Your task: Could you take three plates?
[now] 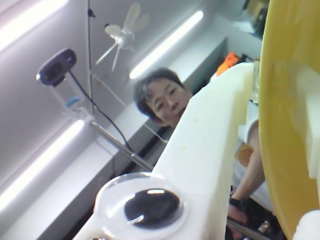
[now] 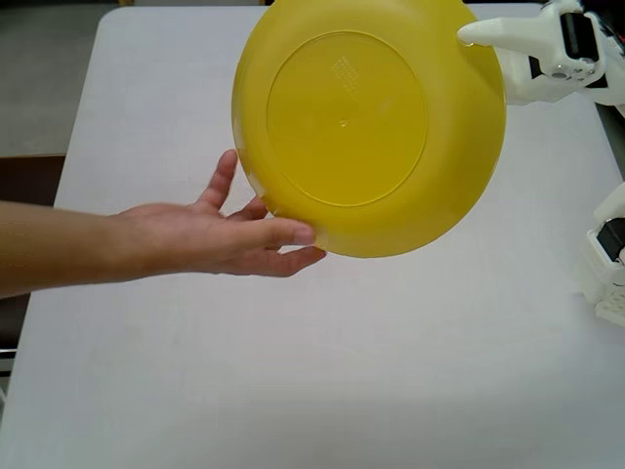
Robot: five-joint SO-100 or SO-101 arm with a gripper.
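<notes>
One of the plates shows, a yellow plate (image 2: 366, 127), held up off the white table (image 2: 293, 371) with its underside turned to the fixed view. My gripper (image 2: 476, 37) comes in from the top right and is shut on the plate's upper right rim. A person's hand (image 2: 220, 239) reaches in from the left, its fingers touching the plate's lower left rim. In the wrist view the yellow plate (image 1: 285, 110) fills the right side, edge-on, next to my white gripper (image 1: 260, 85) and its long fingers (image 1: 205, 140).
White parts of the arm (image 2: 607, 269) stand at the table's right edge in the fixed view. The wrist view looks upward at a person's face (image 1: 165, 100), a webcam (image 1: 56, 67) on a stand, and ceiling lights.
</notes>
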